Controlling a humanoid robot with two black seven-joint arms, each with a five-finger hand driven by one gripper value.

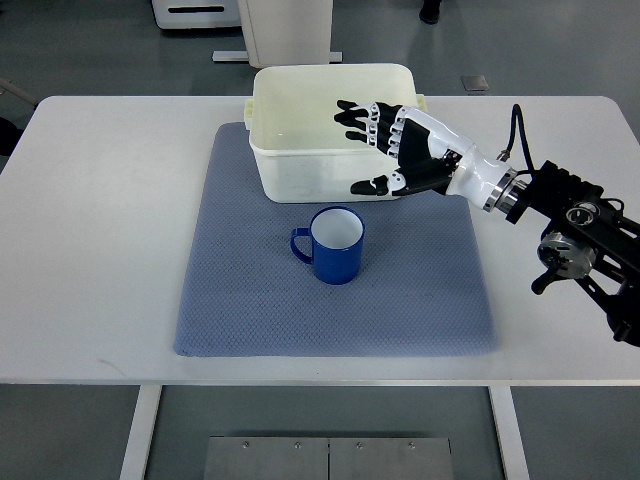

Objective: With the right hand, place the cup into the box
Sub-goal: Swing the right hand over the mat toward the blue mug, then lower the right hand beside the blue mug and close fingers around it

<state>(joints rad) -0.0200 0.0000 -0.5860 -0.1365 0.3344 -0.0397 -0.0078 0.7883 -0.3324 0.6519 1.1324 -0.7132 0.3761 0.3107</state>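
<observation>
While hovering over the cream box [300, 170] at the mat's [240, 310] far edge: right hand [395, 145] spread, grasping nothing; blue cup [335, 245] upright mid-mat, handle leftward.

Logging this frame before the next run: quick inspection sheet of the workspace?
Surface: white table with a blue mat laid on it.
Job's things: blue cup upright on the mat, handle to the picture's left, looks empty; cream box behind it, partly on the mat, open, looks empty.
Clutter: nothing seen.
Hands: right hand open, fingers spread, over the box's right side, holding nothing; left hand not in view.
Cables: black cable looping up from the right wrist.
Surroundings: grey floor; white equipment base beyond the table; metal plate under the near edge.
</observation>
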